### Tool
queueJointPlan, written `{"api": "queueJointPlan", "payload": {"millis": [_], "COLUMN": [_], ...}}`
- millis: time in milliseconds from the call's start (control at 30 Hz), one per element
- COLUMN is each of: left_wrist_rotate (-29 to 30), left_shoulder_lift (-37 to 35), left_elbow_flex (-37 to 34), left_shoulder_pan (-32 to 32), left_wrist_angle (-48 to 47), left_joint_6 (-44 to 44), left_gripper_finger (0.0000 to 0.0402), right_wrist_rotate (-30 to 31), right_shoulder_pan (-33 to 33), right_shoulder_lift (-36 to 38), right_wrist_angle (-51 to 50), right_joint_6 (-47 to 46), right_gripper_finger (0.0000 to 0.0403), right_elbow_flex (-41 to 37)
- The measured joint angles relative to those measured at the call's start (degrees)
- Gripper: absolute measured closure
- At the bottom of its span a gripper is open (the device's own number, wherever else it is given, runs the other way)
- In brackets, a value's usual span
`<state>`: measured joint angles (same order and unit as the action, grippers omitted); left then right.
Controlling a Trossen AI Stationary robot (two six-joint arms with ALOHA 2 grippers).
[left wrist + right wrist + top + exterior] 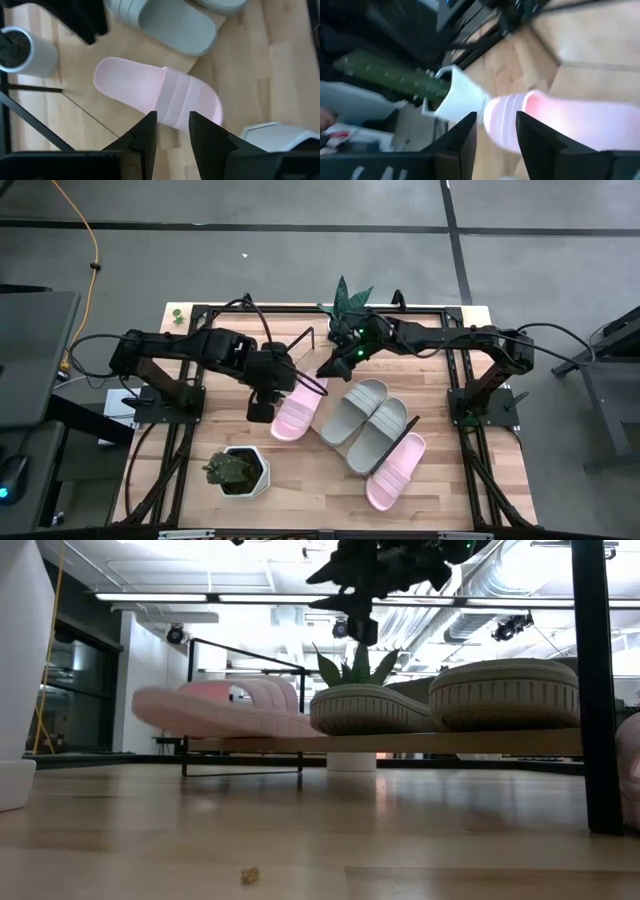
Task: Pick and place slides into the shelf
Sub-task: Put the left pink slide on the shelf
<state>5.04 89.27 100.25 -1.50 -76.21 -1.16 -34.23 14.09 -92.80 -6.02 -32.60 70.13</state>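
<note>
My left gripper (262, 411) hangs spread above the left pink slide (296, 409) on the shelf (331, 388). Two grey slides (365, 420) follow, then another pink one (396, 471). My right gripper (327, 368), fingers apart, hovers over the shelf's far edge.

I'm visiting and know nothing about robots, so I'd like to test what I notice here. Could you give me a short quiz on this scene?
1. How many slides show in the high view?
2. True or false: the left end effector is shut on a slide.
3. What lies directly ahead of the left end effector in its wrist view?
A. a pink slide
B. a coiled cable
C. a cardboard box

Key:
1. Four.
2. False: its fingers stand apart with nothing between them.
3. A.
</note>
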Motion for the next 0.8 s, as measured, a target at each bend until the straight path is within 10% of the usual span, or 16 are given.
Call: {"api": "queueJointPlan", "payload": {"millis": [800], "left_wrist_rotate": [7.22], "left_shoulder_lift": [-15.56], "left_elbow_flex": [-0.02], "left_shoulder_pan": [0.00], "left_wrist_angle": [5.66], "left_joint_6": [18.21], "left_gripper_finger": [0.0300], "right_wrist_rotate": [-1.13], "right_shoulder_pan": [-5.98], "right_shoulder_lift": [-17.26], "right_wrist_angle": [-11.89], "right_joint_6": [8.66], "right_gripper_finger": [0.0274], "right_elbow_flex": [12.74]}}
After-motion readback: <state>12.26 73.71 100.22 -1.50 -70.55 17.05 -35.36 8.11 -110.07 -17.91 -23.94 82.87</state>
